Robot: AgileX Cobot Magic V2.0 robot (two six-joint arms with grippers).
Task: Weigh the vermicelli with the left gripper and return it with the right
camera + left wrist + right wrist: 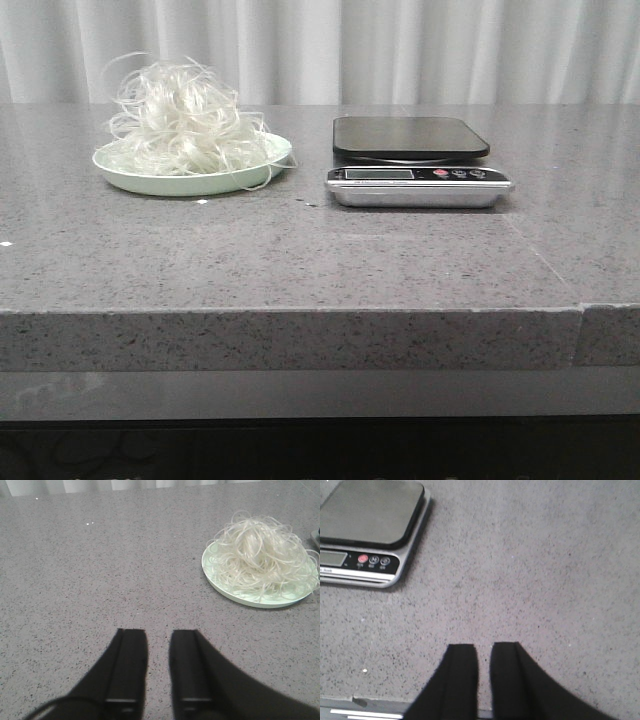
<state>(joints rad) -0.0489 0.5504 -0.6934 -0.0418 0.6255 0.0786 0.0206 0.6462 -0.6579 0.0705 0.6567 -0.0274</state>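
Vermicelli [185, 118]: we see it heaped on the pale green plate [190, 183], beside the scale [415, 160] on the worktop [300, 260].
Left hand [158, 667]: slightly parted, empty, well short of the plate.
Right hand [484, 677]: slightly parted, empty, near the scale.
Risk: we judge loose strands could snag, trail or spill during lifting.

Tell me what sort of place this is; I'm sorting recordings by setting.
Probably a staged kitchen-style counter in a lab: a grey speckled stone worktop, a digital kitchen scale, a pale green plate heaped with vermicelli, and plain white curtains behind.
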